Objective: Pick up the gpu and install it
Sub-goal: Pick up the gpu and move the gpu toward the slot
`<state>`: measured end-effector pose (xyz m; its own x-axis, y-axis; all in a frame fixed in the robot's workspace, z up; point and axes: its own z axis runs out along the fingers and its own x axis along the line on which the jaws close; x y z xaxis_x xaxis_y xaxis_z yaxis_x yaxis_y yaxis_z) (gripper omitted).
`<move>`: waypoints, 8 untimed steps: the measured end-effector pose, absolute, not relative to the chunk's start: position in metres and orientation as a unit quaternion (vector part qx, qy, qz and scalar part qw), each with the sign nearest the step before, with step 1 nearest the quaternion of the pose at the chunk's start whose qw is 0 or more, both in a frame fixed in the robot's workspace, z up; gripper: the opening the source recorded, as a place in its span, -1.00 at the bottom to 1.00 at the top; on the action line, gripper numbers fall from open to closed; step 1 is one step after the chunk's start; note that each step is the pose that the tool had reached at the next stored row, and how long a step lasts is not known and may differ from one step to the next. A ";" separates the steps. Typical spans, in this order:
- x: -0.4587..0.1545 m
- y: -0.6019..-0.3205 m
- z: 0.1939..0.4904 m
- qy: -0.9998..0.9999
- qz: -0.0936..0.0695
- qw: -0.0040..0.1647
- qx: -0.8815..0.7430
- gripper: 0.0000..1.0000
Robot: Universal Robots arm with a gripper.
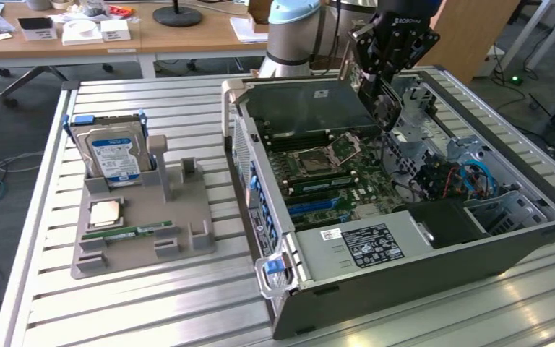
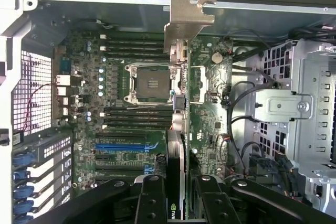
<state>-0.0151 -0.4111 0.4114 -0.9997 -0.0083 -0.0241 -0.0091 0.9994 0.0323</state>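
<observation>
My gripper [image 1: 381,76] hangs over the far side of the open computer case [image 1: 403,267], shut on the gpu [image 1: 386,108], a dark flat card that points down toward the motherboard [image 1: 340,177]. In the wrist view the gpu [image 2: 181,129] shows edge-on between my black fingers [image 2: 149,200], with its silver end bracket [image 2: 186,19] toward the case wall. My gripper [image 2: 179,200] holds the card above the board, apart from the blue expansion slot [image 2: 123,148] and the CPU socket [image 2: 151,82].
In the exterior view's left, a grey holder [image 1: 138,231] carries a hard drive with a blue label [image 1: 113,152], a CPU chip [image 1: 104,212] and a RAM stick [image 1: 128,233]. Drive cages and cables [image 1: 456,177] fill the case's right side. A desk [image 1: 113,36] stands behind.
</observation>
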 end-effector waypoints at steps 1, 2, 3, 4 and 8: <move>-0.015 -0.411 0.411 1.000 0.016 0.012 -0.004 -0.47; -0.015 -0.411 0.411 1.000 0.016 0.012 -0.004 -0.47; -0.015 -0.411 0.411 1.000 0.016 0.012 -0.004 -0.47; -0.015 -0.411 0.411 1.000 0.016 0.012 -0.004 -0.47; -0.015 -0.411 0.411 1.000 0.016 0.012 -0.004 -0.47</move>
